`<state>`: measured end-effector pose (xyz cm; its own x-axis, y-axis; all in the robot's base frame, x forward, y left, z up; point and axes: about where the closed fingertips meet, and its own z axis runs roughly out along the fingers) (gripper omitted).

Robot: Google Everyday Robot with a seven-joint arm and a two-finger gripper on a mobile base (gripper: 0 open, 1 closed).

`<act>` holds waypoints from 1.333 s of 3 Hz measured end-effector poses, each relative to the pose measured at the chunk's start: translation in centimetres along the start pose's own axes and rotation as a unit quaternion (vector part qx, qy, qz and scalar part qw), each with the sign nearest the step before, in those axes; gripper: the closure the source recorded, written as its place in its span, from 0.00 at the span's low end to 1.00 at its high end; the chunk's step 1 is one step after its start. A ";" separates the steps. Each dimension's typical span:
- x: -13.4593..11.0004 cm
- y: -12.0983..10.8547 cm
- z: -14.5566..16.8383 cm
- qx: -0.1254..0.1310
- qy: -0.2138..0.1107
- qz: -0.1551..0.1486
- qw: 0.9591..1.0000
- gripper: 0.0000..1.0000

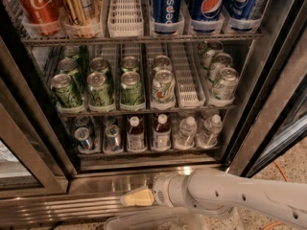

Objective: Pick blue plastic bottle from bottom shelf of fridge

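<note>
Fridge: fills most of the view, with a dark frame on both sides, three wire racks in sight and a ribbed steel base panel below them.
Arm: white, reaching in from the lower right, low across the front of the base panel.
Top rack: Pepsi cans on the right, a Coke can on the left.
Middle rack: green cans in rows, one lane tray bare.
Bottom shelf: dark wire rack just above the base panel, carrying drinks in pale lanes.
Plastic tub: clear, at the lower edge, under the arm's wrist.
Water bottles: two, clear with white caps, at the right end of the bottom shelf.
Blue plastic bottle: upright near the middle of the bottom shelf, with dark liquid, a white cap and a pale label.
Twin bottle: just beside it on the right, looking alike.
Silver cans: left of the blue plastic bottle.
Pincer: pale yellow tip pointing left, in front of the base panel, below the bottom shelf and apart from every drink; whether it is open or closed cannot be told.
</note>
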<state>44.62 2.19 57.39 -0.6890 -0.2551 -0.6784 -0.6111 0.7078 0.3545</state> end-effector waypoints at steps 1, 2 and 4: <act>0.1 0.6 -0.6 0.010 -0.003 -0.007 1.000 0.00; 1.7 2.5 1.3 0.014 -0.006 -0.011 1.000 0.00; 4.7 2.7 9.6 0.038 -0.023 -0.004 0.999 0.00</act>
<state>43.52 9.19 49.00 -0.6637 -0.2318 -0.7112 -0.5842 0.7545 0.2992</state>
